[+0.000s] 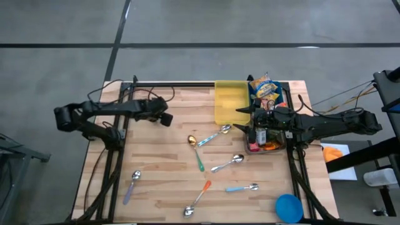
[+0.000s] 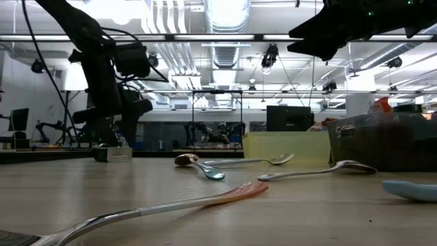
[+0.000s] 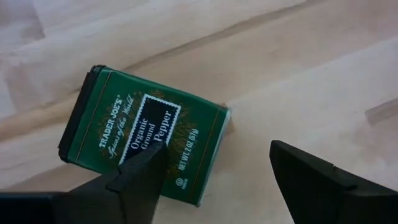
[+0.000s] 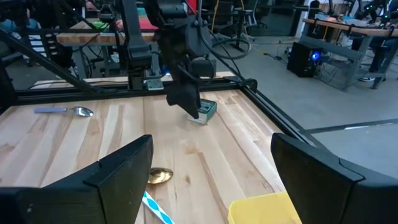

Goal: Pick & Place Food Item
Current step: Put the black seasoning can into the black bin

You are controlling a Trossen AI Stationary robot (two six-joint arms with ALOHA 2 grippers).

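Observation:
A green pepper tin [image 3: 143, 134] lies flat on the wooden table near its far left corner, label up. It also shows in the right wrist view [image 4: 206, 110] and in the low view [image 2: 113, 153]. My left gripper [image 3: 214, 180] hangs open just above the tin, pointing steeply down. One finger [image 3: 140, 180] is over the tin's label and the other stands off to the side over bare wood. In the high view my left gripper [image 1: 164, 117] hides the tin. My right gripper [image 1: 242, 119] waits open and level beside the dark bin [image 1: 284, 100].
A yellow tray [image 1: 230, 100] stands at the far edge. The dark bin beside it holds a snack bag [image 1: 265, 87] and other packets. Several spoons [image 1: 212, 134] lie scattered over the middle and near part of the table. A blue bowl [image 1: 288, 207] sits at the near right corner.

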